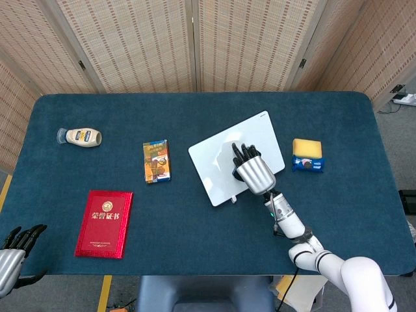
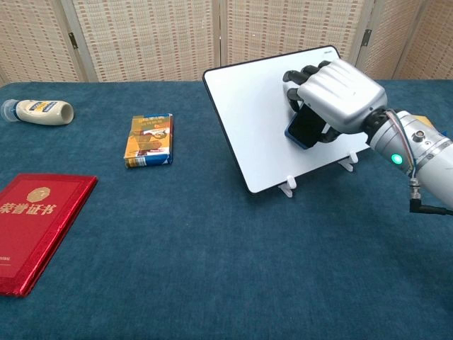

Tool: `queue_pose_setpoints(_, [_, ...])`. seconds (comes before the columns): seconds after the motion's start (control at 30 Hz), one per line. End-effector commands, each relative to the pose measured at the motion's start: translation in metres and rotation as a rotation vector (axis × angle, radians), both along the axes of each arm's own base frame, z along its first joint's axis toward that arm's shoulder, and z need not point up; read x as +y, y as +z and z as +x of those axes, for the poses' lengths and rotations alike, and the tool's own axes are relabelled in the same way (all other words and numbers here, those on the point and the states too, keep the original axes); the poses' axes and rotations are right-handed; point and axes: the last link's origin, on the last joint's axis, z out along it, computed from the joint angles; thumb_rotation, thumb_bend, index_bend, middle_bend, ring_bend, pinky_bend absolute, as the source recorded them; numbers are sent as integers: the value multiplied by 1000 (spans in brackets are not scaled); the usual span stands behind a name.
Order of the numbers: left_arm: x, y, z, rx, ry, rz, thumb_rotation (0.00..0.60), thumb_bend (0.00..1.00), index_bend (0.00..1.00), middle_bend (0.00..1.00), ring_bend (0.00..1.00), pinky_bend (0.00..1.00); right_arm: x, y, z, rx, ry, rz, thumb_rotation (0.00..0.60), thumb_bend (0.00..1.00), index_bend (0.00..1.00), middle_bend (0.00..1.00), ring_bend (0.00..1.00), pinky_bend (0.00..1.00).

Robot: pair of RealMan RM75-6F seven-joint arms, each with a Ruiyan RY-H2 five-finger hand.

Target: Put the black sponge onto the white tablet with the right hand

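The white tablet (image 1: 218,156) leans tilted on small clips (image 2: 287,185) at mid-table. My right hand (image 1: 254,171) is over its lower right part and grips the black sponge (image 2: 305,127), a dark block with a blue edge, held against or just above the tablet face (image 2: 251,106). Whether the sponge touches the screen I cannot tell. In the head view the hand hides almost all of the sponge. My left hand (image 1: 14,255) hangs at the near left corner off the table, fingers apart and holding nothing.
A yellow sponge behind a blue snack pack (image 1: 307,155) lies right of the tablet. An orange box (image 1: 156,161) sits left of it, a red booklet (image 1: 104,223) near the front left, and a small bottle (image 1: 80,136) lies at the far left.
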Motion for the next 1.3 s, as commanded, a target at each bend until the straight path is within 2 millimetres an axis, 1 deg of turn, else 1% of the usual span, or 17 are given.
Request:
queue_pose_setpoints(0.03, [0, 1, 0, -1, -1, 4, 600, 249, 40, 125, 156, 20, -2, -2, 2, 3, -7, -7, 600, 184, 188, 15, 114, 220])
queue_pose_setpoints(0.1, [0, 1, 0, -1, -2, 6, 600, 249, 43, 126, 156, 21, -3, -2, 3, 9, -10, -8, 600, 183, 61, 0, 78, 183])
queue_pose_setpoints(0.13, [0, 1, 0, -2, -2, 6, 600, 249, 45, 126, 156, 21, -2, -1, 2, 8, -10, -7, 600, 183, 24, 0, 73, 171])
queue_pose_setpoints(0.17, [0, 2, 0, -2, -3, 6, 600, 249, 46, 125, 156, 21, -1, 1, 2, 5, -10, -4, 600, 183, 10, 0, 72, 167])
queue_pose_setpoints(0.33, [-1, 2, 0, 1, -2, 8, 600, 249, 50, 125, 156, 21, 11, 19, -8, 3, 4, 4, 600, 183, 0, 0, 58, 139])
queue_pose_setpoints(0.43, [-3, 1, 2, 2, -10, 9, 600, 249, 50, 125, 157, 22, 25, 38, -16, 3, 9, 9, 600, 183, 0, 0, 44, 124])
queue_pose_setpoints(0.53, [-5, -1, 4, 6, -18, 3, 600, 250, 50, 125, 157, 22, 44, 61, -24, -16, 8, 24, 600, 183, 0, 0, 35, 116])
queue_pose_setpoints(0.63, [-6, -2, 6, 9, -27, 3, 600, 249, 50, 125, 157, 22, 72, 88, -33, -74, -23, 57, 600, 183, 0, 0, 22, 104])
queue_pose_setpoints(0.67, [-6, -2, 7, 10, -32, 3, 600, 249, 50, 125, 157, 21, 87, 100, -37, -109, -44, 71, 600, 184, 0, 0, 19, 100])
queue_pose_setpoints(0.77, [-8, -3, 10, 10, -44, 0, 600, 249, 50, 125, 157, 22, 121, 127, -48, -160, -112, 100, 600, 183, 0, 0, 11, 96])
queue_pose_setpoints(0.8, [-9, -3, 11, 10, -50, -1, 600, 249, 50, 125, 157, 22, 138, 138, -56, -166, -157, 110, 600, 183, 0, 0, 9, 95])
queue_pose_setpoints(0.87, [-10, -3, 13, 8, -61, -2, 600, 249, 50, 125, 157, 22, 162, 152, -66, -174, -231, 123, 600, 183, 0, 0, 5, 88])
queue_pose_setpoints(0.9, [-11, -4, 15, 7, -71, -3, 600, 249, 50, 125, 157, 22, 177, 159, -74, -178, -281, 127, 600, 183, 0, 0, 3, 82])
queue_pose_setpoints(1.0, [-14, -4, 20, 5, -100, -7, 600, 249, 50, 125, 156, 22, 215, 172, -95, -196, -426, 132, 600, 184, 0, 0, 0, 68])
queue_pose_setpoints(1.1, [-18, -5, 25, 1, -127, -8, 600, 249, 50, 125, 157, 22, 248, 180, -116, -214, -551, 127, 600, 184, 0, 0, 0, 62])
queue_pose_setpoints(1.2, [-24, -6, 30, -2, -157, -17, 600, 249, 47, 125, 157, 22, 274, 186, -131, -228, -614, 125, 600, 183, 0, 0, 0, 60])
queue_pose_setpoints(1.3, [-31, -7, 33, -10, -174, -25, 600, 249, 47, 125, 157, 27, 293, 193, -142, -274, -635, 116, 600, 184, 0, 0, 0, 60])
